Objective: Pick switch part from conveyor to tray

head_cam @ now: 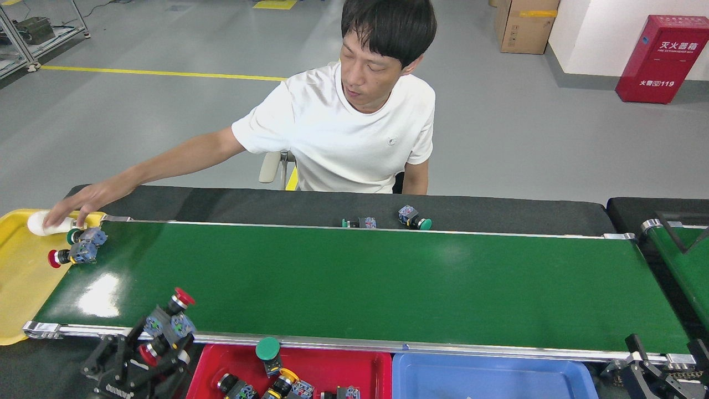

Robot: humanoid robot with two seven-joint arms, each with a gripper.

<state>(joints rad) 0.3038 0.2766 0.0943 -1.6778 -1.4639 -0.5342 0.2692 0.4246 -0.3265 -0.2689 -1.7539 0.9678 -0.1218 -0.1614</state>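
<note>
The conveyor (360,277) is a wide glossy green belt in silver rails. My left gripper (158,341) hangs over the near rail at the bottom left, beside the red tray (382,363). It is shut on a switch part (169,322) with a red cap; a second red-capped part (148,352) is wedged among the fingers. Two more switch parts (82,245) lie at the belt's far left end. My right gripper (645,368) is a dark shape at the bottom right corner, its jaws unreadable.
A person's hand (69,209) rests on a white bulb (39,220) in the yellow tray (19,288). Two switch parts (412,217) sit on the black mat behind the belt. The red tray holds several parts. A blue tray (487,377) adjoins it. A narrower belt (684,260) is at right.
</note>
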